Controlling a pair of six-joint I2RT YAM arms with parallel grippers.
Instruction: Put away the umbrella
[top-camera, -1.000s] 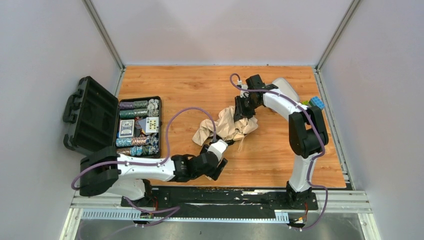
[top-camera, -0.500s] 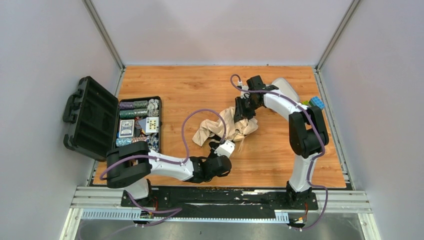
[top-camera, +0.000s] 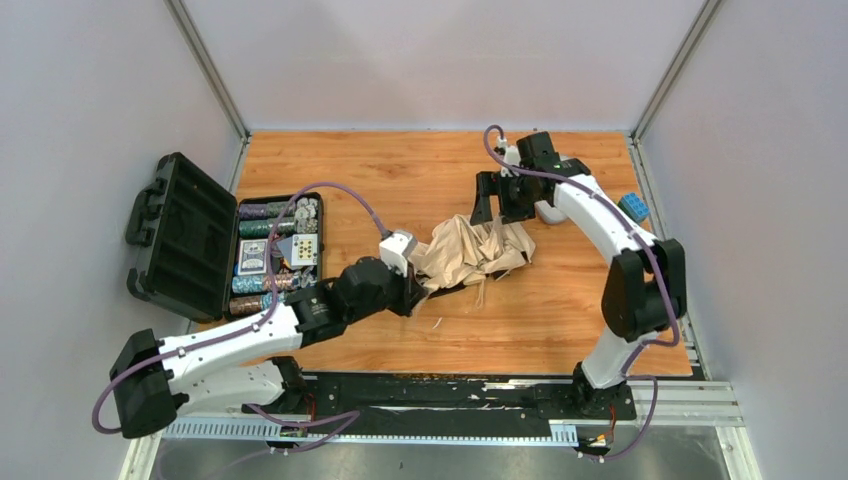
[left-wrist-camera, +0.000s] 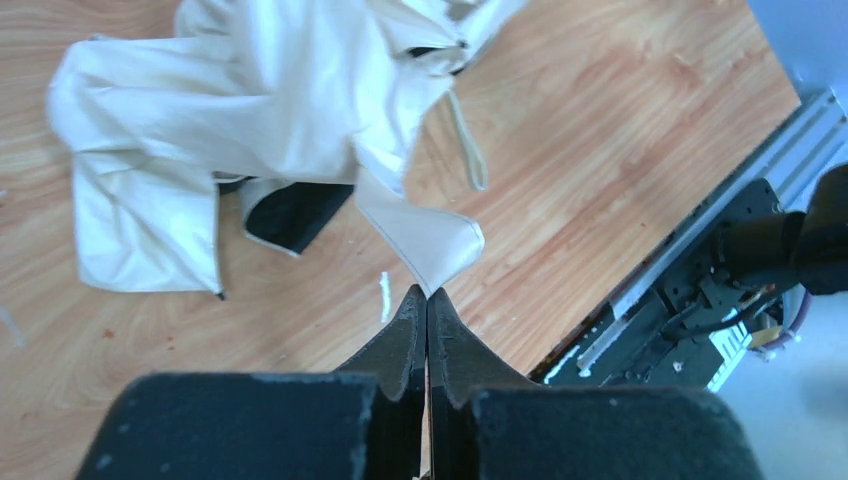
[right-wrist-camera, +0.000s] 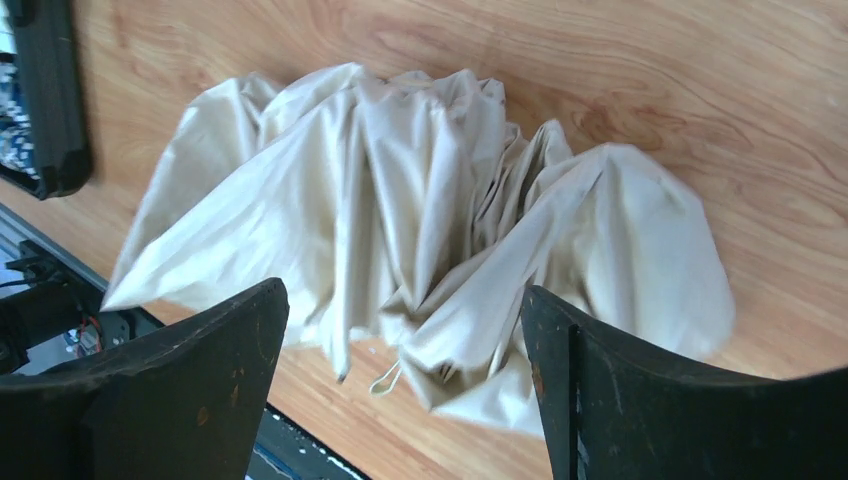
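The umbrella (top-camera: 470, 252) lies as a crumpled heap of beige fabric in the middle of the wooden table, also seen in the left wrist view (left-wrist-camera: 250, 130) and the right wrist view (right-wrist-camera: 420, 230). At the heap's near left edge, my left gripper (top-camera: 414, 290) is shut. In its wrist view the corner of a stitched fabric flap (left-wrist-camera: 425, 235) runs right into the closed tips of the left gripper (left-wrist-camera: 427, 293). My right gripper (top-camera: 497, 207) hangs over the heap's far side, jaws wide apart and holding nothing. Fabric shows below the right gripper (right-wrist-camera: 402, 290).
An open black case (top-camera: 180, 235) with poker chips and cards (top-camera: 275, 255) stands at the left. Blue and green blocks (top-camera: 632, 207) sit by the right wall. The black base rail (top-camera: 440, 390) runs along the near edge. Grey walls close in both sides.
The left arm rose beside the umbrella and its jaws shut. The right gripper opened, let go of the fabric and drew back; the heap shifted a little to the right.
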